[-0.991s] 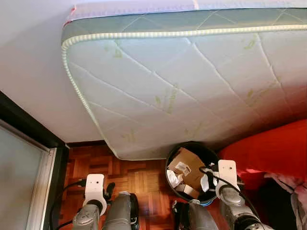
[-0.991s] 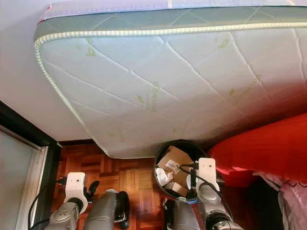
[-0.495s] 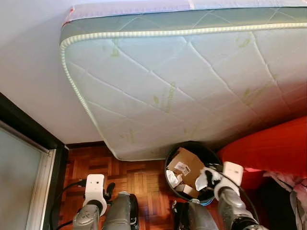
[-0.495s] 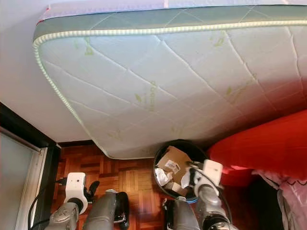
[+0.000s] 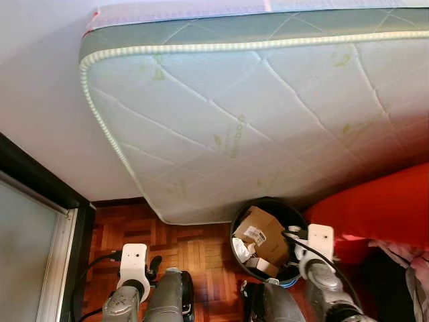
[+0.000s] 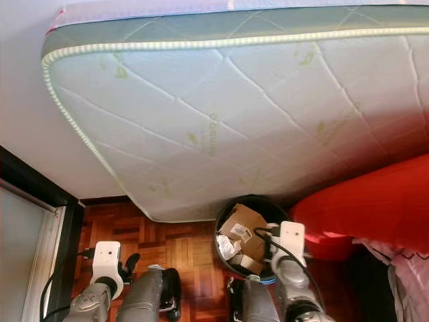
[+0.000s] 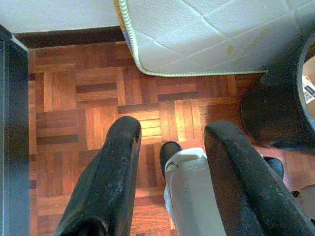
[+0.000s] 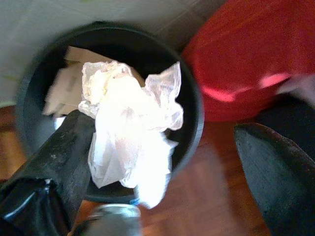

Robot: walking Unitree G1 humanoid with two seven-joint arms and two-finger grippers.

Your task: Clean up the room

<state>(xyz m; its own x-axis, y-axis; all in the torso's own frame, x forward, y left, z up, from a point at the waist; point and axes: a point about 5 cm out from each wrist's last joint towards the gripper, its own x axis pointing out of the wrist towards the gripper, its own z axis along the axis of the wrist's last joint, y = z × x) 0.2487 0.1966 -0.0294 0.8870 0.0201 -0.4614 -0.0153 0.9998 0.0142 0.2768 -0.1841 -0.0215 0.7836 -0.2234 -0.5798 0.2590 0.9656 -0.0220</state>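
Observation:
A black round trash bin [image 5: 268, 203] stands on the parquet floor below the mattress edge, with cardboard [image 5: 258, 231] and paper scraps inside. My right gripper [image 5: 295, 236] hovers at the bin's right rim. In the right wrist view its fingers [image 8: 59, 157] are spread wide, so the gripper [image 8: 165, 130] is open. A crumpled white wad [image 8: 130, 123] of paper or plastic hangs beside one finger, over the bin's mouth [image 8: 194, 113]. Whether the wad still touches that finger I cannot tell. My left gripper [image 7: 174, 125] hangs low and open over the floor, holding nothing.
A quilted white mattress [image 5: 255, 114] leans against the wall above the bin. A red cushion [image 5: 375, 208] lies right of the bin, touching it. A dark door frame [image 5: 40, 181] runs along the left. Bare parquet [image 7: 98, 98] lies left of the bin.
The right gripper held the white wad at the bin's rim one second ago. Its fingers now stand spread, and the wad sits loose over the bin. The left arm has not moved.

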